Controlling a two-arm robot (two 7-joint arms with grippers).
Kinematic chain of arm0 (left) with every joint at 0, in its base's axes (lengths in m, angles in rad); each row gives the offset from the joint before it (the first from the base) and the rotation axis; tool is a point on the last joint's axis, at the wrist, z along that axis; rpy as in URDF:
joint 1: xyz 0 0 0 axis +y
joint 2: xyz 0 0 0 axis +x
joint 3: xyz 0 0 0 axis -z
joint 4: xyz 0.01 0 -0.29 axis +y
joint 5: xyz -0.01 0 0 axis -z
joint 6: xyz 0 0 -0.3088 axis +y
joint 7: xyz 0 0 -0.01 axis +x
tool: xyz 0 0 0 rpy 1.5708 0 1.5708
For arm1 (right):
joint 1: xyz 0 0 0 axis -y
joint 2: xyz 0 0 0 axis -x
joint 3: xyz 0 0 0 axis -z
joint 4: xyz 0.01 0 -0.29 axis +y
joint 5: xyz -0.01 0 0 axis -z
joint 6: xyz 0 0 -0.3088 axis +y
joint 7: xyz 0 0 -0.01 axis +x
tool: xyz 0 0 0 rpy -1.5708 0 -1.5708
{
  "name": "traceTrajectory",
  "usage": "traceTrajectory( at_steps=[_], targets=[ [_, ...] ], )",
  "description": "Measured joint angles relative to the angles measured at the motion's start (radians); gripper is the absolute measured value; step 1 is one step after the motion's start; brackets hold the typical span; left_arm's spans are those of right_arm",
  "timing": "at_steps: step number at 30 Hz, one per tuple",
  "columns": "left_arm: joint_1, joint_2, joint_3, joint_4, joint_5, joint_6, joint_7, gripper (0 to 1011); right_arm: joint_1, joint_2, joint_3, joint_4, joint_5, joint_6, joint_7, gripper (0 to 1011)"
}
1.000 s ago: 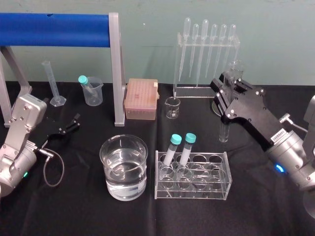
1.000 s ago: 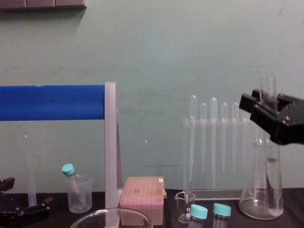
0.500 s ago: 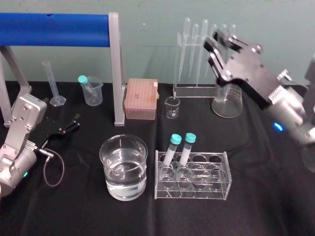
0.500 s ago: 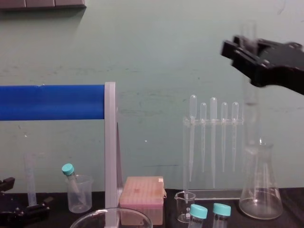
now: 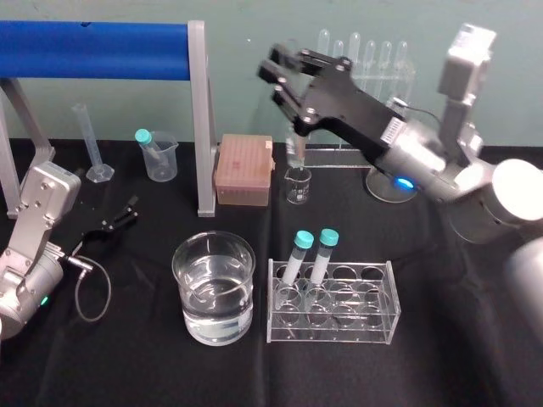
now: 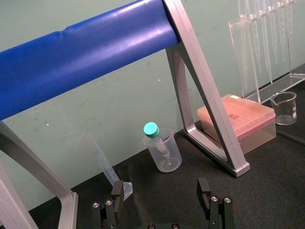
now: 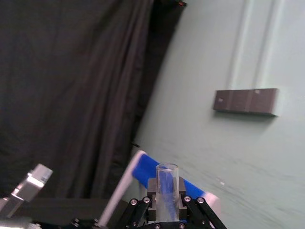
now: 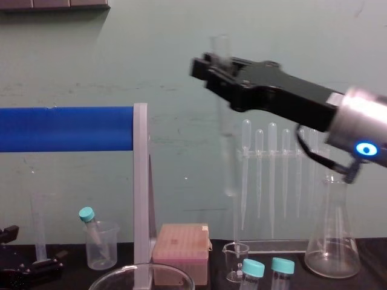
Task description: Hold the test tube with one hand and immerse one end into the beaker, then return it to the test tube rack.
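My right gripper (image 5: 287,93) is raised above the back of the table, shut on the test tube (image 5: 294,153), a clear glass tube hanging upright from its fingers. In the chest view the test tube (image 8: 227,151) reaches from above the right gripper (image 8: 213,69) down toward the small glass beaker. The right wrist view shows the test tube's open mouth (image 7: 167,183) between the black fingers. The beaker (image 5: 214,288), wide and half full of water, stands at the front left of the test tube rack (image 5: 333,312). My left gripper (image 6: 159,200) rests open at the table's left side.
Two teal-capped tubes (image 5: 310,254) stand in the rack. At the back are a pink tip box (image 5: 243,170), a small glass beaker (image 5: 298,185), a conical flask (image 5: 390,182), a pipette stand (image 5: 361,59), a plastic beaker (image 5: 159,157), a graduated cylinder (image 5: 89,144) and a blue-bar frame (image 5: 93,40).
My right gripper lifted the test tube up from in front of the conical flask and carried it left, to above the small glass beaker. The left arm has not moved.
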Motion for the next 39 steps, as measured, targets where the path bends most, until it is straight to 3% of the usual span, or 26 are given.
traceTrajectory(
  at_steps=[8,21,30,39],
  targets=[
    [0.000,0.000,0.000,0.000,0.000,0.000,0.000,1000,0.058,-0.059,-0.061,0.069,0.058,-0.010,0.078,222],
    [0.000,0.000,0.000,0.000,0.000,0.000,0.000,1000,0.027,-0.107,-0.117,0.063,0.156,-0.004,0.120,222],
    [0.000,0.000,0.000,0.000,0.000,0.000,0.000,1000,-0.016,-0.112,-0.147,0.028,0.186,0.001,0.108,222],
    [0.000,0.000,0.000,0.000,0.000,0.000,0.000,1000,-0.067,-0.080,-0.160,-0.052,0.180,0.011,0.051,222]
  ],
)
